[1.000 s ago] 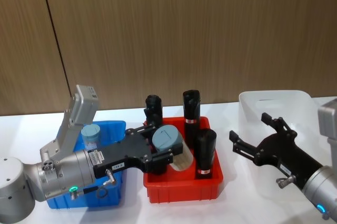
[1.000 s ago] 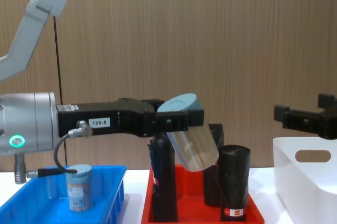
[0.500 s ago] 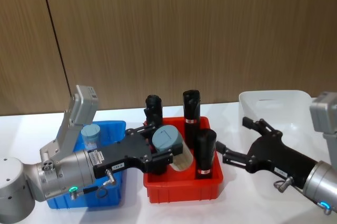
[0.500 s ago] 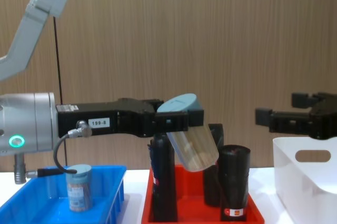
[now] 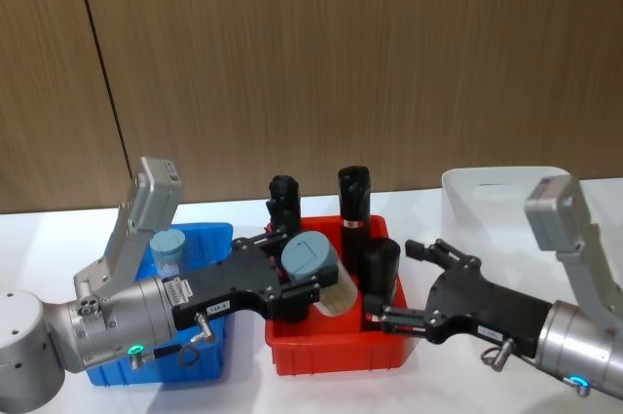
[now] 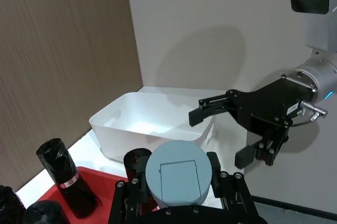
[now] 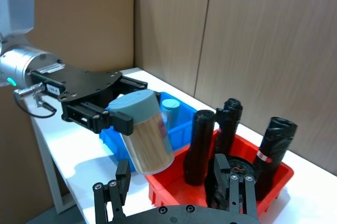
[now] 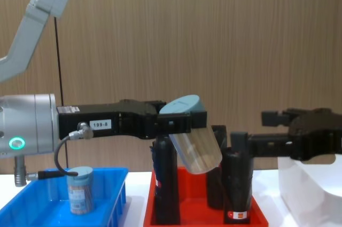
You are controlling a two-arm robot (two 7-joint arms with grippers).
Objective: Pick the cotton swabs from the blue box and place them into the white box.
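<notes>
Broadly, a white table [image 5: 44,229] runs across the head view in front of a wood-panelled wall. The white box [image 5: 492,178] stands at the table's right end, behind the right arm. The blue box [image 5: 210,235] lies at the left end, partly covered by the left arm. The red tray [image 5: 336,356] sits between the two boxes, just beside the blue one.

The left gripper [image 5: 298,270] reaches from the left to a spot above the tray's left half. Its fingers are clamped on a swab jar [image 5: 310,258], gripping it just below the lid. In the chest view that jar [image 8: 196,151] hangs well above the tray floor. It is tilted, with the lid up and toward the left and the clear body slanting down to the right.

The right gripper [image 5: 394,282] comes in from the right, with its fingers spread wide apart and nothing between them but air. It is close to the front one of the black cylinders [image 5: 353,198] that stand upright in the tray. I cannot tell whether a finger touches that cylinder. From the left wrist camera this gripper [image 6: 218,129] shows in front of the white box [image 6: 113,121], apart from the held jar.

A second jar [image 5: 167,250] stands upright in the blue box, toward its back.
</notes>
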